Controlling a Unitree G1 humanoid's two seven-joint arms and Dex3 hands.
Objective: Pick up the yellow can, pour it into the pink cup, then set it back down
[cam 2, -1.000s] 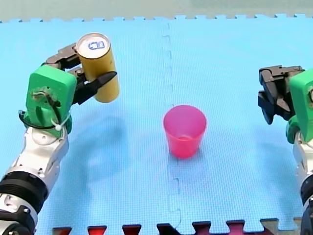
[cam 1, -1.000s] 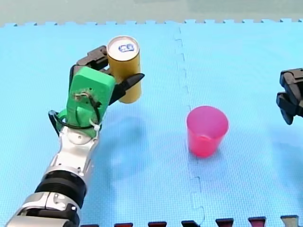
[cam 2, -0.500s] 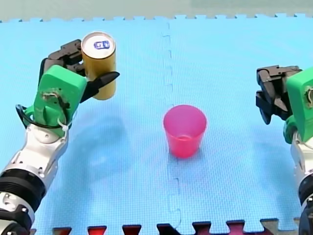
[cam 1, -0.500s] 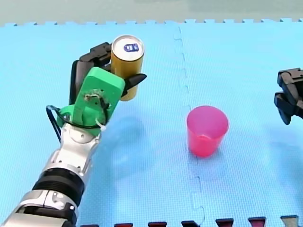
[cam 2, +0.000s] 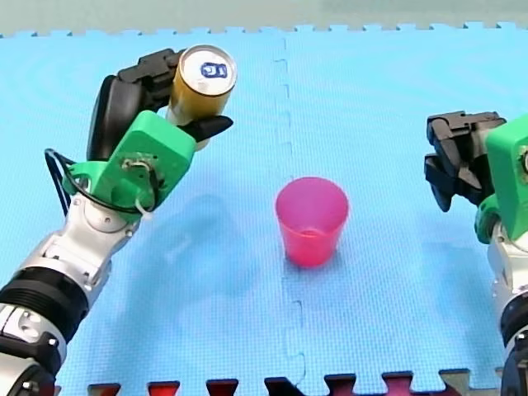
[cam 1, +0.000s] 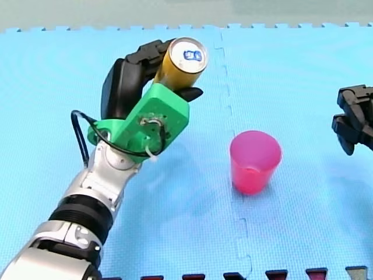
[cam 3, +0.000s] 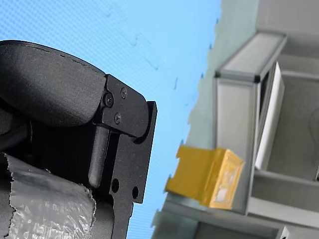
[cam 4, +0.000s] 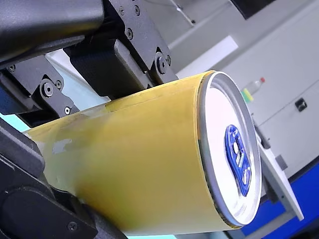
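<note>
Your left hand (cam 2: 144,153) is clamped on the tilted yellow can (cam 2: 202,82) — pink cup (cam 2: 311,219) to its right; right hand (cam 2: 458,161) beyond that, empty.

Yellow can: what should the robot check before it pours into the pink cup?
1. Left hand grips the yellow can: ok, the hand wraps round it and it is lifted off the mat.
2. Can over the pink cup: not ok, it hangs off to the cup's left, apart from it.
3. Cup upright, mouth open: ok.
4. Right hand out of the way: ok, at the mat's right edge, holding nothing.
5. Can's lid opened: not ok, it looks still shut.
</note>
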